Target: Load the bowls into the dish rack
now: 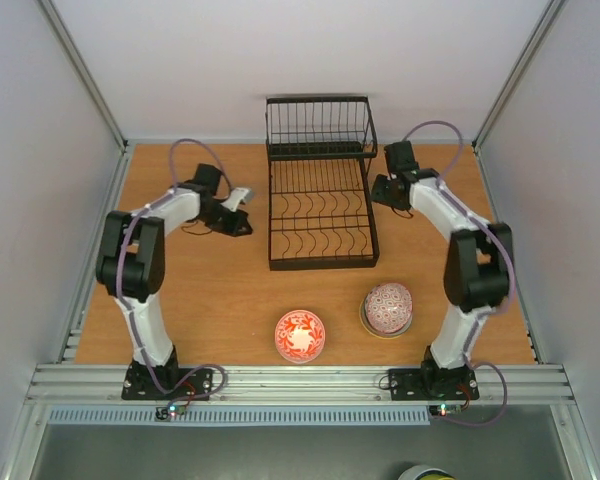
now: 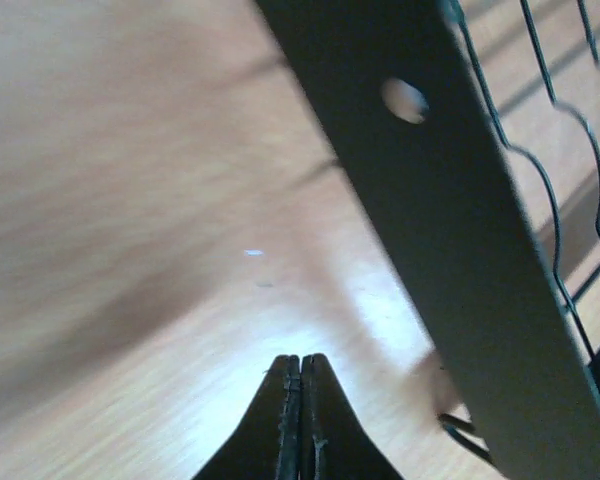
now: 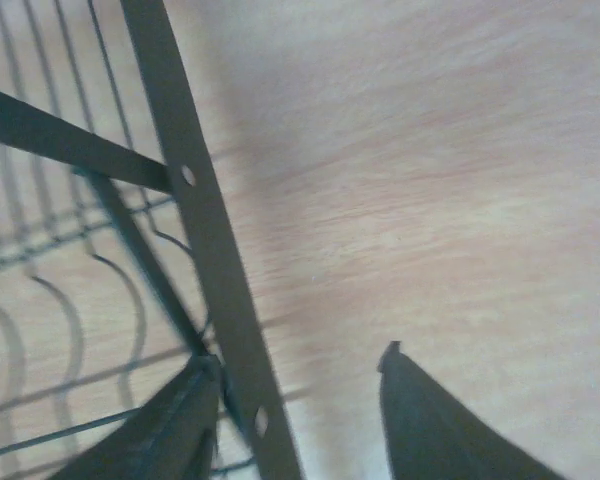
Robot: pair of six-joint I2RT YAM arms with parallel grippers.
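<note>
The black wire dish rack (image 1: 273, 225) stands in the middle of the table, its taller basket at the back. Two bowls sit near the front edge: a red-patterned one (image 1: 300, 335) lying upright, and a pink-patterned one (image 1: 388, 305) turned dome-up on a yellowish rim. My left gripper (image 1: 242, 226) is shut with nothing in it, low over the wood just left of the rack's side rail (image 2: 450, 230). My right gripper (image 3: 299, 357) is open at the rack's right side. Its left finger is inside the rail (image 3: 205, 240) and its right finger outside, not touching it.
Grey walls close in the table on the left, back and right. An aluminium rail runs along the near edge by the arm bases. A yellow-rimmed object (image 1: 426, 472) shows below the table edge.
</note>
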